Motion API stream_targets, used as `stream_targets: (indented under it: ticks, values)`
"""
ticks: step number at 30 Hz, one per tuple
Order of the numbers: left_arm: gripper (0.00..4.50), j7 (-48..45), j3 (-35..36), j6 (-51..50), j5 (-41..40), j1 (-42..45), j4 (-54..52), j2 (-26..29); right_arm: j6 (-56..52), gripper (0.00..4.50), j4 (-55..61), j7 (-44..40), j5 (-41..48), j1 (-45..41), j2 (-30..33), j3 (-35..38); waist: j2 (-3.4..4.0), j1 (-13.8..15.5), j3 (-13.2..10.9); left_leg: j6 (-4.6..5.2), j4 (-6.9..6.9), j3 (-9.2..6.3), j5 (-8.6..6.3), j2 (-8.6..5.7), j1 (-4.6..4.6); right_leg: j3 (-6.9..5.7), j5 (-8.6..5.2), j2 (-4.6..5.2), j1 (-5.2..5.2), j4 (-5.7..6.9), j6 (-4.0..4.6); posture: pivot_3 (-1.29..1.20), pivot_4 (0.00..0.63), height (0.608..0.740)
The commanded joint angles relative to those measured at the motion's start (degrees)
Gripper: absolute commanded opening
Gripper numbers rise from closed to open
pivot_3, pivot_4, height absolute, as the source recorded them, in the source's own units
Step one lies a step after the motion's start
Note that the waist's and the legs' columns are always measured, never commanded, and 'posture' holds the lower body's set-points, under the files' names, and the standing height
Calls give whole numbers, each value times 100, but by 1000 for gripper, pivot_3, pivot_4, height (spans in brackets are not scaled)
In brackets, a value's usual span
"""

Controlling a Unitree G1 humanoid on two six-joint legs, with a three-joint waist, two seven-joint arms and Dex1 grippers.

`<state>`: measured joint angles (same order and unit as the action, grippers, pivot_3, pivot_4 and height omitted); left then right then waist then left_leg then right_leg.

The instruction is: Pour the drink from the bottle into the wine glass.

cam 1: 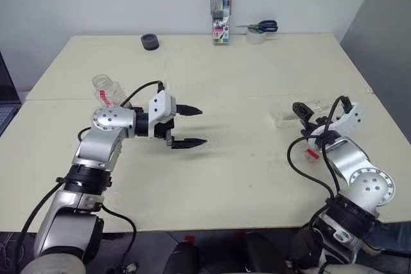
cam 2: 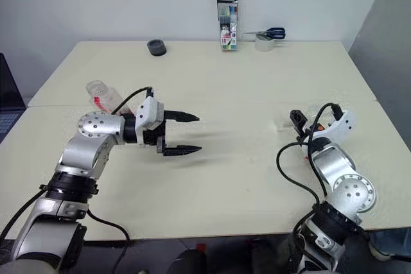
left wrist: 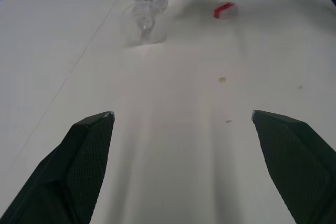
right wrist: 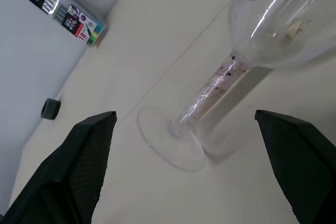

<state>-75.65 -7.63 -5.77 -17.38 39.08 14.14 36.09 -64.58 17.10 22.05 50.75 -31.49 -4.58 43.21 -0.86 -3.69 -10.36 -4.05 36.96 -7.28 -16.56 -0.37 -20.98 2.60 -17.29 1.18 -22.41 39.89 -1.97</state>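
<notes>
worktop (cam 1: 231, 81): matt, smooth cream surface | wine glass (right wrist: 220, 82): clear glossy glass, speckled stem | bottle (cam 1: 108, 90): clear shiny plastic | left end effector (cam 1: 187, 126): fingers (left wrist: 79, 166) matt black, finely textured | cap (left wrist: 224, 10): red plastic

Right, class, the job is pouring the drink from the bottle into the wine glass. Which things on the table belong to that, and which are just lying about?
For the job:
- bottle
- wine glass
- red cap, lying on the table

Just lying about:
- marker-pen case
- scissors
- tape roll
- small black round thing
</notes>
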Motion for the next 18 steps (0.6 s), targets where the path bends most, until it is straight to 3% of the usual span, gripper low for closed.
stream_targets:
  ticks: [1,9,18]
  values:
    - [4480,-117,0,108,3,259,11,-86,256,4500,-204,304,316,-194,28,68,0,-8,0,0,1,2,0,-2,0,2,0,4,0,0,0,0,150,740]
    - [4480,-212,17,142,75,280,97,-128,899,4500,-1053,320,550,-297,169,-11,2,-44,-1,1,1,1,0,0,2,2,0,0,0,0,0,0,150,740]
    - [4480,-297,-2,171,98,253,87,-158,1673,4500,-2491,-291,485,-775,596,-197,8,-89,-5,1,0,2,0,0,2,2,0,-1,0,0,0,0,150,740]
